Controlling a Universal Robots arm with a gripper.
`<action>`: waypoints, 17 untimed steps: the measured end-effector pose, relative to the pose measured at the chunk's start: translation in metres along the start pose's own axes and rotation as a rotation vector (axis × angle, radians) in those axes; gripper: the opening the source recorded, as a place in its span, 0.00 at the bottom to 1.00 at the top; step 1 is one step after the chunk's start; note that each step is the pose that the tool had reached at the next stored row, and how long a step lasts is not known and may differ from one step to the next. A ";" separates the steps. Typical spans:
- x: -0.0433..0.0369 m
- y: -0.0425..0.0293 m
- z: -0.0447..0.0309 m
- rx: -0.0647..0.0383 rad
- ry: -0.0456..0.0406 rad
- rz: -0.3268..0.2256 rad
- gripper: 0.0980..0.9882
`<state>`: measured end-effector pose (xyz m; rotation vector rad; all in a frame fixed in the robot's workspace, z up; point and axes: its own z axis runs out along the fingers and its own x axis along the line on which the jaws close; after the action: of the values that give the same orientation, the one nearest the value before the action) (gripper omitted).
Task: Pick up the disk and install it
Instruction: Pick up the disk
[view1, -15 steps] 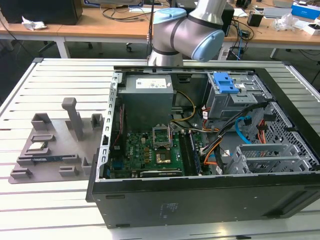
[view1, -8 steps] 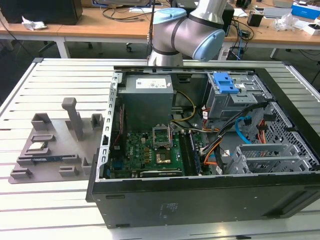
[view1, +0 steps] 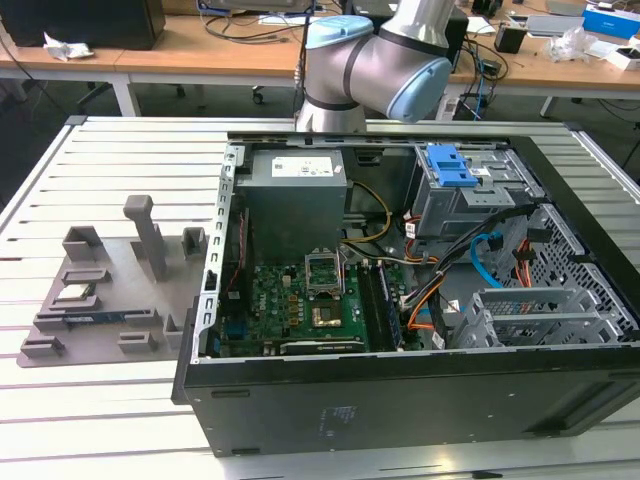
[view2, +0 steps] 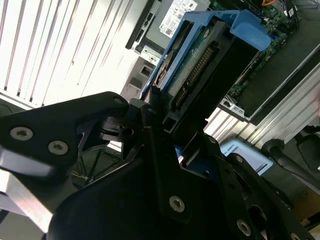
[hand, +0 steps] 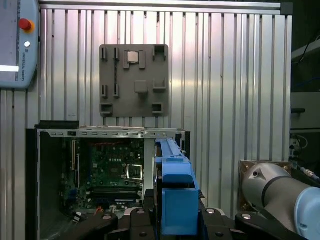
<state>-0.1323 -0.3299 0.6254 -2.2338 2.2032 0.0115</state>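
While the disk (view2: 197, 65) is clamped edge-on in the gripper (view2: 165, 112), it is held well above the case (hand: 100, 133), its long axis stretched away from the gripper toward the case's open interior.

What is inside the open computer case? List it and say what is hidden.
Motherboard, grey power supply, blue-latched drive cage, loose cables. Whatever lies beneath the power supply and cage is covered.

A ribbed metal table (view1: 100, 420) spans the exterior view. An open computer case (view1: 400, 405) lies on it, centre to the exterior view's right; a grey tray (view1: 120, 285) sits just beside it at the exterior view's left.
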 end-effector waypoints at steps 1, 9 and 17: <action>0.0000 -0.0037 0.0008 0.000 0.0004 0.000 0.30; 0.0002 -0.0140 0.0072 0.000 0.0016 0.000 0.30; 0.0006 -0.0239 0.0314 0.000 0.0021 0.000 0.30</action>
<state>-0.1084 -0.3299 0.5940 -2.2349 2.2045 0.0097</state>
